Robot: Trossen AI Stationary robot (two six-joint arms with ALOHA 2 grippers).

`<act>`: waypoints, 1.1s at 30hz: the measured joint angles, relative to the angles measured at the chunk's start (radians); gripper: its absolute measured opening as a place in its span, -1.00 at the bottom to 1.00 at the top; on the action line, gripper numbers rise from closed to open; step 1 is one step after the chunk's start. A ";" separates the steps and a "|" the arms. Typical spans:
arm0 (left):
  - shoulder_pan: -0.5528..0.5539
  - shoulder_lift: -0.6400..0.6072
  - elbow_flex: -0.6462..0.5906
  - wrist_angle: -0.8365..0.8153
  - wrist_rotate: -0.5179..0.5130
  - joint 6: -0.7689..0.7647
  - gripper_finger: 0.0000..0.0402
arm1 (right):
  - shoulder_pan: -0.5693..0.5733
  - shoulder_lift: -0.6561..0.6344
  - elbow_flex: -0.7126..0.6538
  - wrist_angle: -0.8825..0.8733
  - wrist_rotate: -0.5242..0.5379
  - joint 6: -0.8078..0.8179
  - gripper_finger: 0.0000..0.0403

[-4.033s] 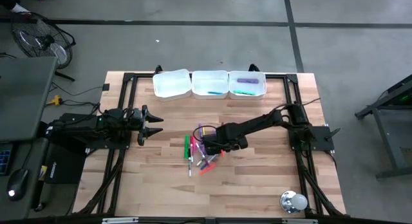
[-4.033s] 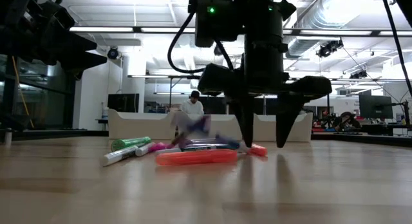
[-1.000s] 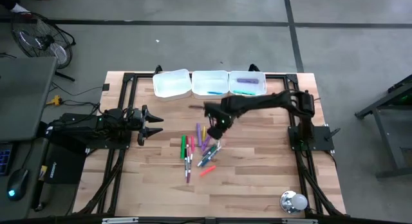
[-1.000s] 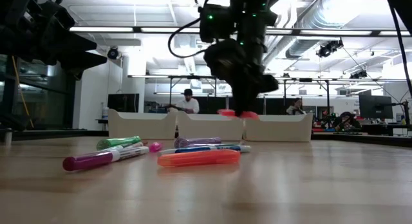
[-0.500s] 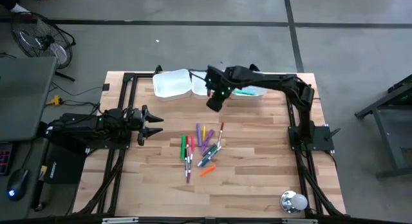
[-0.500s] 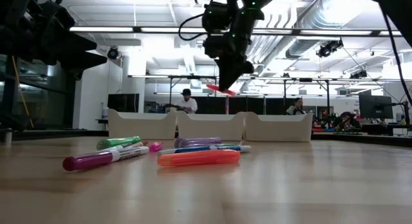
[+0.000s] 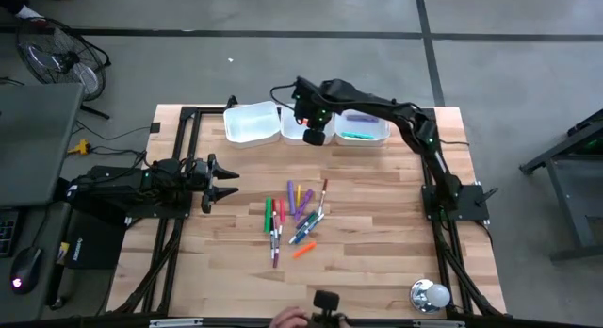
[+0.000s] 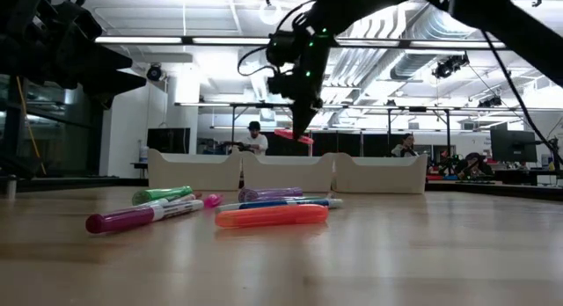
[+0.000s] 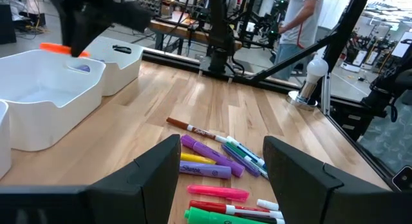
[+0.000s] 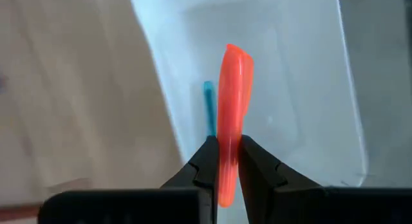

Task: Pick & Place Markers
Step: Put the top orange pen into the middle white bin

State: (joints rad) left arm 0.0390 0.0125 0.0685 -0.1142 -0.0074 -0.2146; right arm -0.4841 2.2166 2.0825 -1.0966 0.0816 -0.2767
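The right gripper point(image 7: 314, 132) hangs over the middle tray point(image 7: 306, 132) of the three white trays at the far edge of the table point(image 7: 377, 253). Its fingers point(image 10: 207, 161) are pressed together on an orange-red marker point(image 10: 230, 114), so they are nearly shut with only the thin barrel between them. In the right wrist view the marker's long axis runs straight out from the fingers, and most of its length sticks out past the tips. The white floor of the tray lies directly behind it, with one teal marker point(image 10: 210, 108) already lying inside. In the low view the marker point(image 8: 294, 136) is clearly above the tray wall and not touching it. I judge that the coming move depends on this: the marker is right over the tray, so a simple release should drop it inside.

The left gripper point(image 7: 224, 184) waits at about 9 o'clock on the table, fingers partly open and holding nothing. The loose markers point(image 7: 292, 220) lie near the table's centre, closer to the left gripper than to the right one now.

For writing, in the left wrist view a purple marker point(image 9: 207, 170) carries a dark printed word that looks like "Sharpie", but I cannot read it with certainty. The other labels are too small to read.
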 joint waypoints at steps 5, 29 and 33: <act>0.000 0.000 0.000 0.000 0.000 0.000 0.09 | -0.007 0.060 0.031 -0.006 0.076 -0.105 -0.85; 0.000 0.000 0.000 0.000 0.000 0.000 0.09 | -0.015 0.091 0.030 0.002 0.110 -0.266 -0.52; 0.000 0.000 0.000 0.000 0.000 0.000 0.09 | -0.013 0.091 0.030 0.002 0.119 -0.263 -0.38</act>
State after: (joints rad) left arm 0.0389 0.0124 0.0685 -0.1139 -0.0074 -0.2144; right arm -0.4973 2.3077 2.1124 -1.0946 0.2008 -0.5399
